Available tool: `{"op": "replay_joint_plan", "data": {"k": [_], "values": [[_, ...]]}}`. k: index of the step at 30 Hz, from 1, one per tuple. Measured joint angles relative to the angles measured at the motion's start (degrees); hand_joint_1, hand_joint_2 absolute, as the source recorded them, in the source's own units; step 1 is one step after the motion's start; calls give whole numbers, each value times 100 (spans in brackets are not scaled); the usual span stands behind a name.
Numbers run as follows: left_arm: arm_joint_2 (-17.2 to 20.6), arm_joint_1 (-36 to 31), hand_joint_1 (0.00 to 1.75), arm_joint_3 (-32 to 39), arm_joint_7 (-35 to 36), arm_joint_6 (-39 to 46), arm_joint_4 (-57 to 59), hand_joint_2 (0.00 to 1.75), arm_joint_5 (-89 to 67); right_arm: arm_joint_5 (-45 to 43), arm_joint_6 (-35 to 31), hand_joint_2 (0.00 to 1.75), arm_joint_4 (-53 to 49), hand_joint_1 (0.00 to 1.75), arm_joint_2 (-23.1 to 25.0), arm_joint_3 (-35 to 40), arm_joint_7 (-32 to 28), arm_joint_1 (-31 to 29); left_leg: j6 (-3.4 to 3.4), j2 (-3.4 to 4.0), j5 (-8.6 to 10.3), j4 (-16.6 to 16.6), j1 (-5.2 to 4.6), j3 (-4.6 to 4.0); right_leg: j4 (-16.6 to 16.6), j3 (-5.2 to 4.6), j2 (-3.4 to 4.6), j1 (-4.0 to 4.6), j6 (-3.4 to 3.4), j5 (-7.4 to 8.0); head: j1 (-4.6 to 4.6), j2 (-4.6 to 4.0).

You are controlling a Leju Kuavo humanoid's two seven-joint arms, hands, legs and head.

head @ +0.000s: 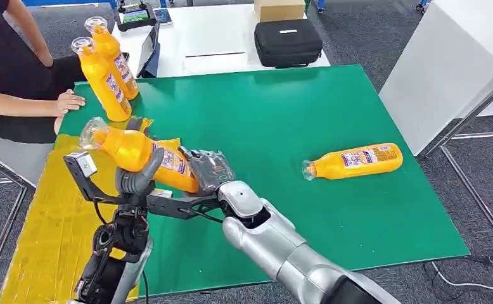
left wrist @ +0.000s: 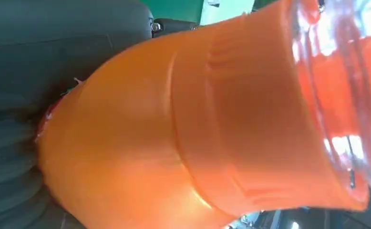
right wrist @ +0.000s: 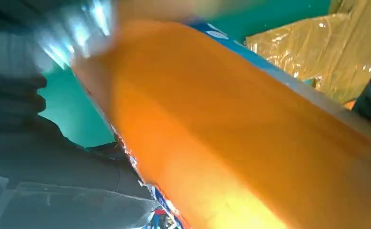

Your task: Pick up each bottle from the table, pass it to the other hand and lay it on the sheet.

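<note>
Orange plastic bottle with clear cap and blue-white label (head: 144, 156) was held in the air above the left edge of the bench, tilted, cap toward the upper left. Both hands were on it: left hand (head: 136, 176) had its fingers (head: 147, 166) still open around the middle of the body, right hand (head: 210, 170) grasped the base end with dark fingers curled on it. In the left wrist view the orange body (left wrist: 174, 143) and clear cap sat right in front of the lens; the right wrist view showed the same orange body (right wrist: 241, 143) close up, blurred.

Below it lay the crumpled yellow plastic sheet (head: 47, 228) along the left side of the green bench (head: 282, 114). A second orange bottle (head: 353, 161) lay on its side on the green surface, well apart to the right, cap pointing left. Two more orange bottles (head: 108, 73) stood upright, leaning slightly, at the far left corner, touching each other. A person's hand (head: 70, 101) rested just beside them. Behind the bench stood a white table with a black zipped case (head: 288, 42) and a cardboard box (head: 279, 9).
</note>
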Motion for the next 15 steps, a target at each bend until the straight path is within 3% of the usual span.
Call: {"op": "replay_joint_plan", "data": {"k": [15], "values": [[-13,36,175,31,-48,9,0,175,-87,15,37,175,-57,175,-79,-85,-44,51,0,4,0,0,1,1,0,-4,2,0,-1,0,0,0]]}}
